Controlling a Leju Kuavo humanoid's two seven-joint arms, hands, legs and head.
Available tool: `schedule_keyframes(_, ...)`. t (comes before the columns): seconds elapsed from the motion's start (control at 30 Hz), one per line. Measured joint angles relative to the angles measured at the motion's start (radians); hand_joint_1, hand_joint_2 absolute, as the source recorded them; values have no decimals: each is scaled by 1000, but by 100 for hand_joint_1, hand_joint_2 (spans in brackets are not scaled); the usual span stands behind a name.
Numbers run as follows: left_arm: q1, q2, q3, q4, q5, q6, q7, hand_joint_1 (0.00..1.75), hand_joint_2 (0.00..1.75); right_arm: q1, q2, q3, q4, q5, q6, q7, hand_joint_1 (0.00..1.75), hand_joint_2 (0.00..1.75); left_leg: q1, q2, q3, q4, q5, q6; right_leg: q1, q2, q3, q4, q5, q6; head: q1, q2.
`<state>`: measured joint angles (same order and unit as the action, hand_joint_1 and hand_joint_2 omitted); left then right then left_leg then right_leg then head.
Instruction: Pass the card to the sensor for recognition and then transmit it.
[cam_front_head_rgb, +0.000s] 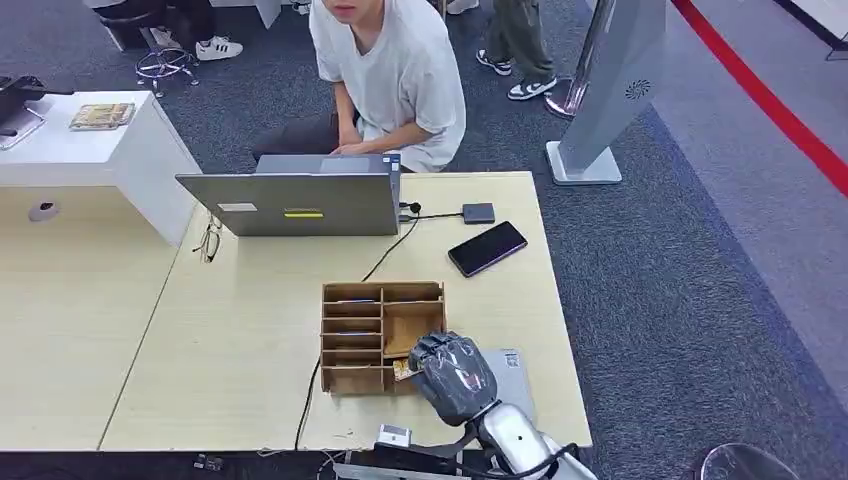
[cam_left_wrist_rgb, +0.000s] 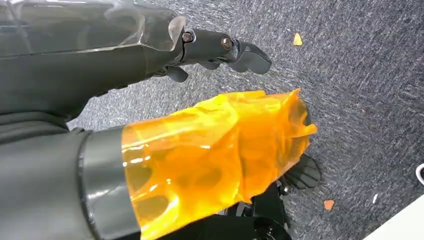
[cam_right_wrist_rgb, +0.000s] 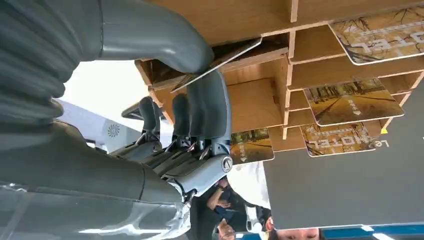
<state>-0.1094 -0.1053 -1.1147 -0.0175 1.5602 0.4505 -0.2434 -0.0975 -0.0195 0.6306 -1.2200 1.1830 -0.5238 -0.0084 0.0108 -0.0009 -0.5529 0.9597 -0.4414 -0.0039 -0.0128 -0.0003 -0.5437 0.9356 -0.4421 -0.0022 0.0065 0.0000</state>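
Your inventory for this moment:

- Right hand (cam_front_head_rgb: 452, 375): at the near right corner of the wooden card organizer (cam_front_head_rgb: 383, 336), on the counter (cam_front_head_rgb: 230, 340). In the right wrist view you see the thumb and dark fingers (cam_right_wrist_rgb: 207, 107) pinching a card (cam_right_wrist_rgb: 220, 62) at the mouth of one compartment, the card tilted, part inside the compartment and part out.
- Left hand (cam_left_wrist_rgb: 220, 50): hangs over grey carpet (cam_left_wrist_rgb: 360, 75); its fingers are curled in with nothing between them. An orange translucent film (cam_left_wrist_rgb: 210, 160) wraps the part beside it.
- Wooden card organizer: several narrow slots on one side, larger compartments on the other. In the right wrist view you can count further printed hotel cards (cam_right_wrist_rgb: 352, 100) lying flat in separate slots.
- Grey laptop (cam_front_head_rgb: 300, 200): open, at the far edge of the counter, lid back toward you. A person in a light T-shirt (cam_front_head_rgb: 390, 70) sits behind it.
- Black phone (cam_front_head_rgb: 487, 248): flat on the counter, right of the laptop, well apart from the organizer.
- Small grey square device (cam_front_head_rgb: 478, 212): just beyond the phone, cabled.
- Eyeglasses (cam_front_head_rgb: 208, 242): left of the laptop.
- Grey flat pad (cam_front_head_rgb: 512, 375): under and beside the right hand.
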Motion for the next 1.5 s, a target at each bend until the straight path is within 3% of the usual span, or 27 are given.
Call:
schedule_keyframes(0.07,0,0,0,0,0,0,0,0,0,0,0,0,0,0,0,1,115,175,0,0,0,0,0,0,0,0,0,0,0,0,0,0)
schedule_keyframes(0.13,0,0,0,0,0,0,0,0,0,0,0,0,0,0,0,2,134,175,0,0,0,0,0,0,0,0,0,0,0,0,0,0)
schedule_keyframes(0.27,0,0,-1,0,0,0,0,0,0,-1,0,0,1,0,0,2,133,175,0,0,0,0,0,0,0,0,0,0,0,0,0,0)
schedule_keyframes(0.53,0,0,-7,0,6,0,0,0,0,0,0,0,5,1,-1,4,157,175,0,0,0,0,0,0,0,0,0,0,0,0,0,0)
schedule_keyframes(0.6,0,0,-9,0,9,-1,0,0,0,0,0,0,5,2,-6,5,171,175,0,0,0,0,0,0,0,0,0,0,0,0,0,0)
schedule_keyframes(0.93,0,0,-15,0,10,1,-7,0,0,0,-11,0,-113,8,-9,2,175,175,0,0,0,0,0,0,0,0,0,0,0,0,0,0)
schedule_keyframes(1.13,5,-21,-12,0,10,71,-50,0,0,18,-42,-2,-215,14,-37,-12,175,175,0,0,0,0,0,0,0,0,0,0,0,0,0,0)
schedule_keyframes(1.5,9,-31,-12,0,10,74,-55,0,0,29,-78,-17,-353,6,-72,-40,175,175,0,0,0,0,0,0,0,0,0,0,0,0,0,0)
